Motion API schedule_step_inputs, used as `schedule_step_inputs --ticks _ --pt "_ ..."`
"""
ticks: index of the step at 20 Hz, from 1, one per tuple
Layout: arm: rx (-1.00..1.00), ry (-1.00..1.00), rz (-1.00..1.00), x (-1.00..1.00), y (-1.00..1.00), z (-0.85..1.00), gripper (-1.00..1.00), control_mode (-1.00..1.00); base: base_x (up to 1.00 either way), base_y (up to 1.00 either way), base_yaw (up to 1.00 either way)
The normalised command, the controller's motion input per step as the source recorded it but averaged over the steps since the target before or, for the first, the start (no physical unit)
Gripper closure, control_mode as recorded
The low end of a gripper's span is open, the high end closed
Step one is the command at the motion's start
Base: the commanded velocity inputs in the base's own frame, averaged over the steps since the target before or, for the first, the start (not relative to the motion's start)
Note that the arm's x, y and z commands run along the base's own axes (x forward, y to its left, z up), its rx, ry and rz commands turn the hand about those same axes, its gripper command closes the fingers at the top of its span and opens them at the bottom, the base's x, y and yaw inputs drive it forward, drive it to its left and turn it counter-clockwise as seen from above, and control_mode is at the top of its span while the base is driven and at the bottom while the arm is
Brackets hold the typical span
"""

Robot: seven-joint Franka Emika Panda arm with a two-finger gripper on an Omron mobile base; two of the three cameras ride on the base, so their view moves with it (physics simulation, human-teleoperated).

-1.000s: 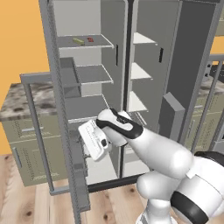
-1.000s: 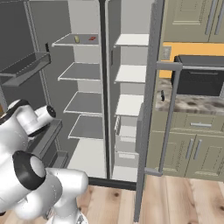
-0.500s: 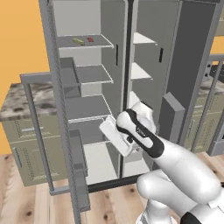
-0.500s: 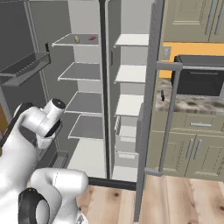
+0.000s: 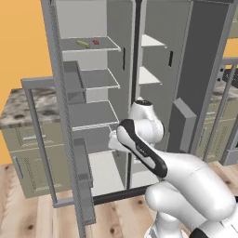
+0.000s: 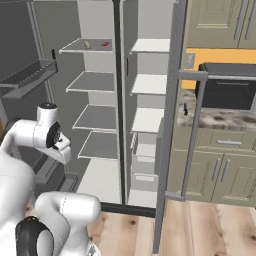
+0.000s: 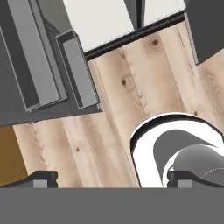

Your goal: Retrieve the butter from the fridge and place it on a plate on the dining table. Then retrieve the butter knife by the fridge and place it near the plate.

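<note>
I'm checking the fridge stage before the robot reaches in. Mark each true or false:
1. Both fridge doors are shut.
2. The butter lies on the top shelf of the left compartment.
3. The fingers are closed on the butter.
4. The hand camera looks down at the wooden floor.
1. False: both doors of the fridge stand open.
2. True: the butter lies there, beside a small red item.
3. False: the fingers stand wide apart and hold nothing.
4. True: the wooden floor lies below the hand.
</note>
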Motion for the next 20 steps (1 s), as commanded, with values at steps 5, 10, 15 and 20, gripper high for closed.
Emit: schedule_step_inputs --ticks 5,10,15,20 --pt "-0.18 -0.16 0.57 -0.08 -0.48 0.15 -1.0 -1.0 0.0 0.0 0.0" --pt "0.06 -0.21 0.28 -0.19 -0.63 0.39 -1.0 -1.0 0.0 0.0 0.0" --pt "-0.01 -0.17 0.18 -0.15 -0.68 0.03 -1.0 -1.0 0.0 0.0 0.0" --pt "-0.04 0.0 -0.04 -0.17 -0.47 0.14 -1.0 -1.0 0.0 0.0 0.0"
